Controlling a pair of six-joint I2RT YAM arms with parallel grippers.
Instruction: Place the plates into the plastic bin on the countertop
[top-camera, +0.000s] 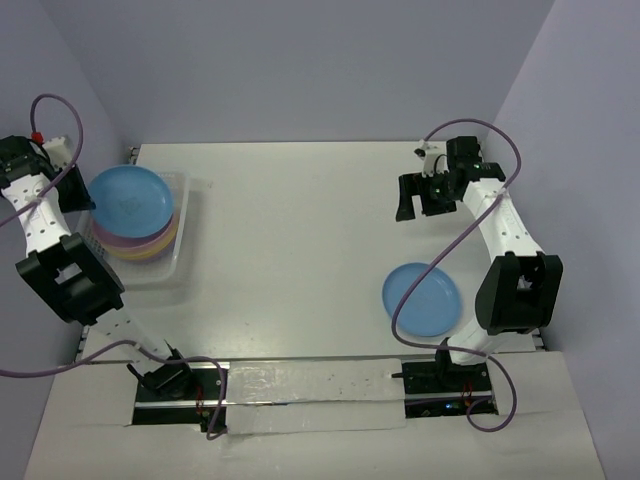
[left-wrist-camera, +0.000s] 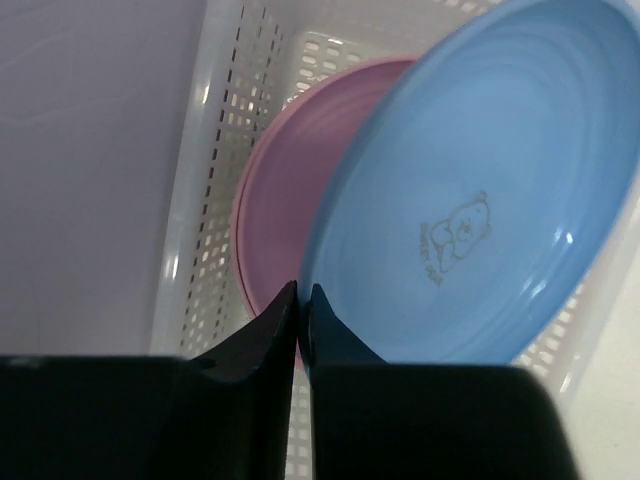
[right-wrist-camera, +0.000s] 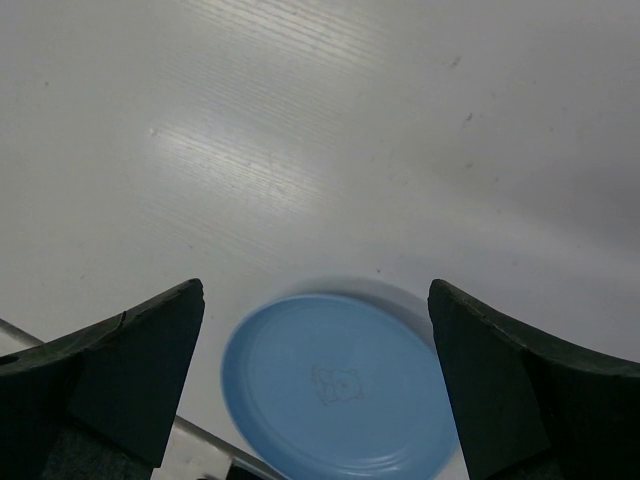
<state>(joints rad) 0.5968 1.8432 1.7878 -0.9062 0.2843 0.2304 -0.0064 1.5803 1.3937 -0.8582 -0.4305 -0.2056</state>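
The jaws of the left gripper (left-wrist-camera: 300, 292) are seen pressed almost together, and the rim of a round pastel-blue plastic plate (left-wrist-camera: 470, 200) is pinched between their tips. This plate is held tilted, spreading up and away to the right of the jaws, with a small bear mark shown at its centre. Just behind the jaw tips and to their left, a round pink plastic plate (left-wrist-camera: 275, 210) is seen lying inside the white translucent rectangular plastic bin (left-wrist-camera: 215, 150), whose perforated mesh wall runs off ahead of the jaws on the left. In the top view, the held plate is seen above a stack of plates (top-camera: 135, 247) in purple, pink and yellow-orange that already sits in the bin. Whether the held plate touches that stack cannot be told.

The jaws of the right gripper (right-wrist-camera: 315, 290) are spread wide, and nothing is gripped between them. A second round blue plastic plate (right-wrist-camera: 340, 385) is seen lying flat on the flat matte white countertop (right-wrist-camera: 300, 130), below the gap between the jaws and well apart from them. A faint mark is seen at its centre. Only bare countertop is seen beyond the two jaw tips.
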